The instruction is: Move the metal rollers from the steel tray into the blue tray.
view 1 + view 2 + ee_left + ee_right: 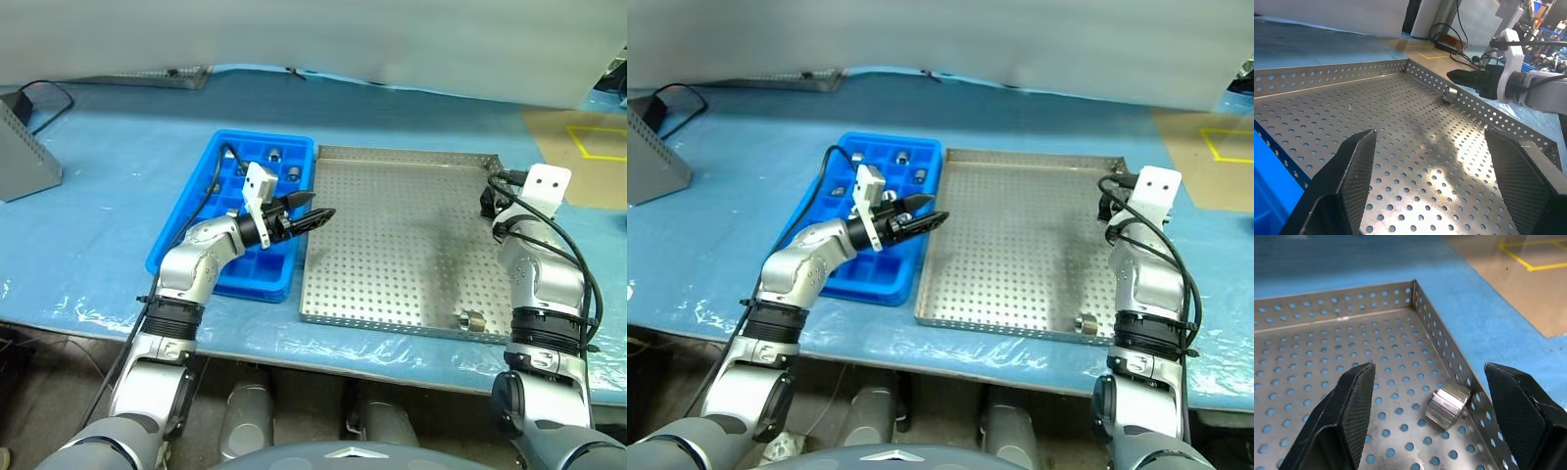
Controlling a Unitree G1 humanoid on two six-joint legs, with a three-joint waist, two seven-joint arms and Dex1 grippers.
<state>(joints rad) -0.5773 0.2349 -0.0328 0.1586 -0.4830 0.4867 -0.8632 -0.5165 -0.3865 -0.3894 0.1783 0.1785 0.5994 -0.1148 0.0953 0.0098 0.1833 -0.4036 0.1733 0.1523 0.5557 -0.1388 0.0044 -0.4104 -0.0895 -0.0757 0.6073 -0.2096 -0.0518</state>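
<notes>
Rollers in steel tray: two small shiny ribbed metal rollers, one tucked against the right rim near the far right corner, another lying by the near rim toward the right.
Rollers in blue tray: a few more silver ones already sitting in the far compartments.
Steel tray: big flat perforated silver metal tray, otherwise bare, touching the blue one's right side.
Blue tray: bright blue plastic grid tray, on the blue-covered table.
Right gripper: black two-finger right gripper, fingers spread wide, empty, hovering just over the corner roller.
Left gripper: black left gripper, fingers apart, nothing held, hanging over the seam between both trays.
Off to the left: grey metal box, well apart.
</notes>
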